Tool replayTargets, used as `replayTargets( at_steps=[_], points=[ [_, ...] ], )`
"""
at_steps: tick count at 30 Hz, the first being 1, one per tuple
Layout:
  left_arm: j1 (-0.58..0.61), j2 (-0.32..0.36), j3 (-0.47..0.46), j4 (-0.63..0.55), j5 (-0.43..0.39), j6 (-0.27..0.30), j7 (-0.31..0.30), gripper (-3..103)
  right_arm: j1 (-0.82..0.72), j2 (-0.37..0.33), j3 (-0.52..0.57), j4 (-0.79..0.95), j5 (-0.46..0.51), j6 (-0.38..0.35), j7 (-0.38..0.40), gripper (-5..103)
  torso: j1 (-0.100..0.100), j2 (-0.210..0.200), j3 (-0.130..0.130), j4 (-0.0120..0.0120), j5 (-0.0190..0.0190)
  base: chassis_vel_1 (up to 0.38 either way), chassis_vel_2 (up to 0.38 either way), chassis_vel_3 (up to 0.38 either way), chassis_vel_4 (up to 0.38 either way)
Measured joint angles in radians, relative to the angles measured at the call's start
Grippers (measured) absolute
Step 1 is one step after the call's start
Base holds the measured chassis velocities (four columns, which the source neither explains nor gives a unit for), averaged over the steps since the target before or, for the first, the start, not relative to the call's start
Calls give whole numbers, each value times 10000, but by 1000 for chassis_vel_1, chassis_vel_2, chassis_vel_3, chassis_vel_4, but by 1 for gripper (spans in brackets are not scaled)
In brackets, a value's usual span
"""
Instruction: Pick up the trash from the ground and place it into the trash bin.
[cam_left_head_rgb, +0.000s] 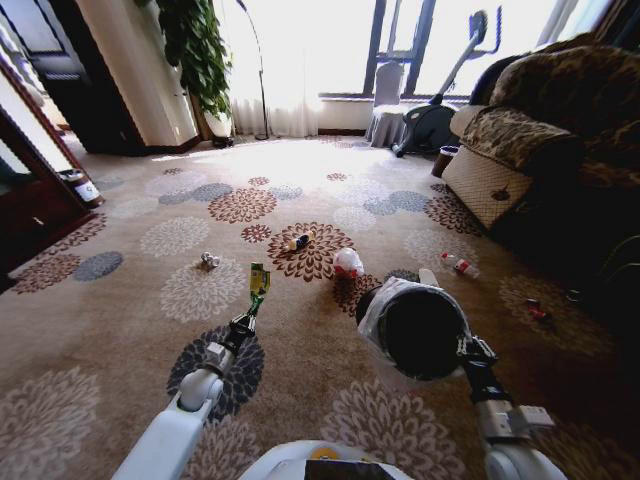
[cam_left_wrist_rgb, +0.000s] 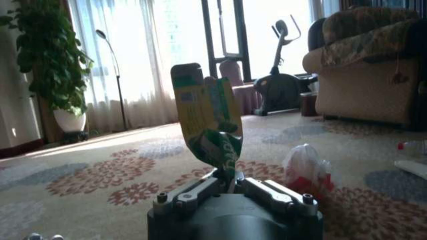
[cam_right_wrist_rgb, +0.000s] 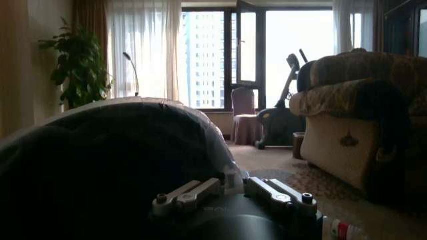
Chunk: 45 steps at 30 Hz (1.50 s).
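Two grippers grasp: left gripper (cam_left_head_rgb: 256, 300) clamps the green wrapper (cam_left_head_rgb: 259, 280), right gripper (cam_left_head_rgb: 462, 347) grips the bin (cam_left_head_rgb: 418, 328); carry wrapper right over its mouth before releasing.

Green wrapper (cam_left_head_rgb: 259, 279): crumpled, green and yellow, upright, off the carpet. Trash bin (cam_left_head_rgb: 420, 328): round, black, pale translucent liner, raised and tilted, mouth toward the camera. On the carpet: silvery foil ball (cam_left_head_rgb: 210, 260); yellow-black packet (cam_left_head_rgb: 300, 241); pink-white bag (cam_left_head_rgb: 347, 263), just beyond the bin; clear bottle with red label (cam_left_head_rgb: 460, 265), on its side.
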Motion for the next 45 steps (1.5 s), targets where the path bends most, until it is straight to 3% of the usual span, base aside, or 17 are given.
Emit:
replayTargets(
  at_steps=[10, 34, 41, 43, 45],
  points=[
    [519, 118, -280, -1627, -398, 440, -749, 0, 0, 0, 0, 0, 0, 0, 1, 0, 0, 0, 0, 0, 3, 0, 0, 0, 0],
    [2479, 637, -1233, -7638, -2208, 2408, -3613, 0, 0, 0, -1, 0, 0, 0, 0, 0, 0, 0, 0, 0, 0, 0, 0, 0, 0],
    [2738, 712, -1351, -8078, -2507, 2712, -4000, 0, 0, 0, -1, 0, 0, 0, 0, 0, 0, 0, 0, 0, -1, 0, 0, 0, 0],
    [2972, 943, -1188, -8053, -3086, 3248, -4092, 0, 0, 0, -1, 0, 0, 0, 3, 0, 0, 0, 1, -1, 0, 0, 0, 0, 0],
    [3027, 998, -1160, -8049, -3219, 3367, -4111, 0, 0, 0, -3, 0, 0, 0, -1, 0, 0, 0, 1, 1, 0, 0, 0, 0, 0]
  ],
)
